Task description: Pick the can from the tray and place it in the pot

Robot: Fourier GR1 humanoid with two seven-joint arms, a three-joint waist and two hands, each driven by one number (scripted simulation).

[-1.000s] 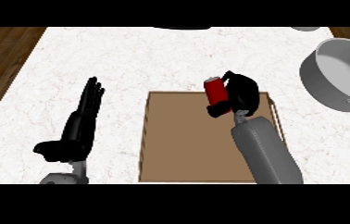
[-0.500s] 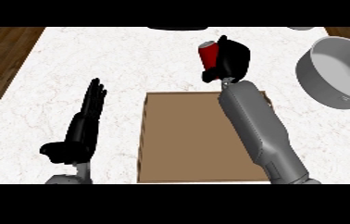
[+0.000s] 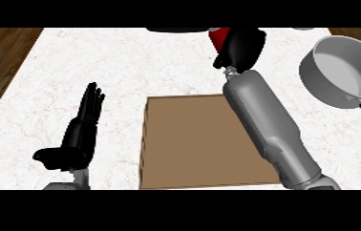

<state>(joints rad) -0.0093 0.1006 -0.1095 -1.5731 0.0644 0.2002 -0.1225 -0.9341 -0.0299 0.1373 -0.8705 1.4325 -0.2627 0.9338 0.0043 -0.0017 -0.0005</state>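
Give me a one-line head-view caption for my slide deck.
Right hand holds the red can above the counter beyond the brown tray, pot to its right; left hand rests open.

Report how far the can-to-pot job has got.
Done: the can is off the brown tray, which shows nothing on it. In hand: the right hand curls round the can near the counter's far edge. Left: carrying it right to the grey pot and releasing it inside. The left hand rests open at lower left.

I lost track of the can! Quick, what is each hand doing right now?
Left hand: open, resting at the view's left, holding nothing.
Right hand: closed around the red can, above the counter beyond the tray.
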